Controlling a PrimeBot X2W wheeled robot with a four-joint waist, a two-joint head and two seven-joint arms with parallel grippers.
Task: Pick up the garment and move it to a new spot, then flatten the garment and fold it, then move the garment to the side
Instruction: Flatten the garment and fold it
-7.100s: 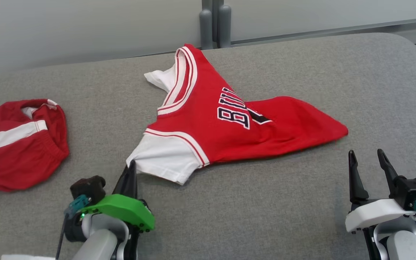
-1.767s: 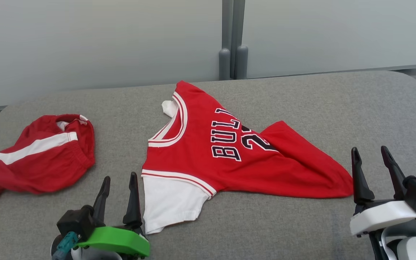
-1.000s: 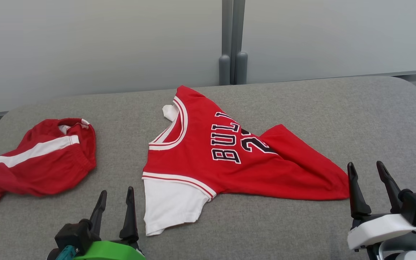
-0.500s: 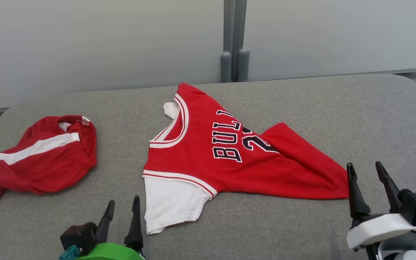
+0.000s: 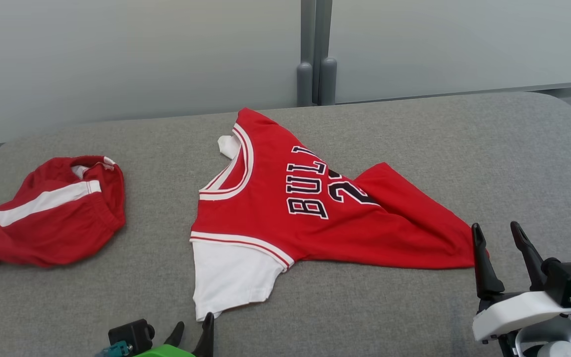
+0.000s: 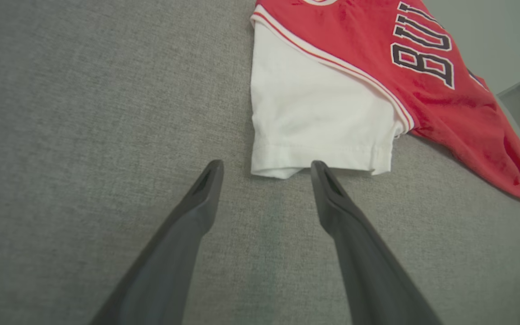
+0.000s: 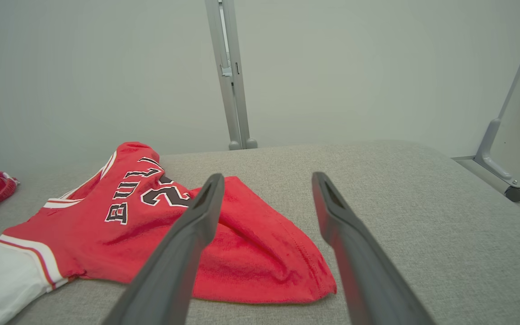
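Desk [image 5: 414, 139], grey fabric top, pale frosted panels [image 5: 117, 54] behind it with two grey posts [image 5: 314, 79] at the join.

Jersey [image 5: 345, 223]: red, lying front-up about mid-desk, not flat. Neckline faces the far left, and the body runs out to my right, narrowing to a bunched hem corner. Black lettering [image 5: 308, 193] reads "BULL" with part of a number beside it; a fold in the cloth covers the rest. The white sleeve [image 6: 314, 122] nearest me lies spread on the desk, cuff edge toward me. A second bit of white peeks out by the collar on the far side.

My left tool [image 5: 195, 321]: fingers spread apart, holding nothing. In the left wrist view the tips sit right at the cuff of the white sleeve, straddling its near corner. The cuff edge meets one tip; I cannot tell whether it is actually touching.

My right tool [image 5: 494, 227]: fingers also spread wide, nothing between them gripped. It sits just beside the jersey's hem corner. In the right wrist view that red corner lies below and between the two fingers; I cannot tell how far above the cloth they are.

Red shorts [image 5: 42, 218] with a white stripe, crumpled at the far left of the desk, well apart from the jersey.
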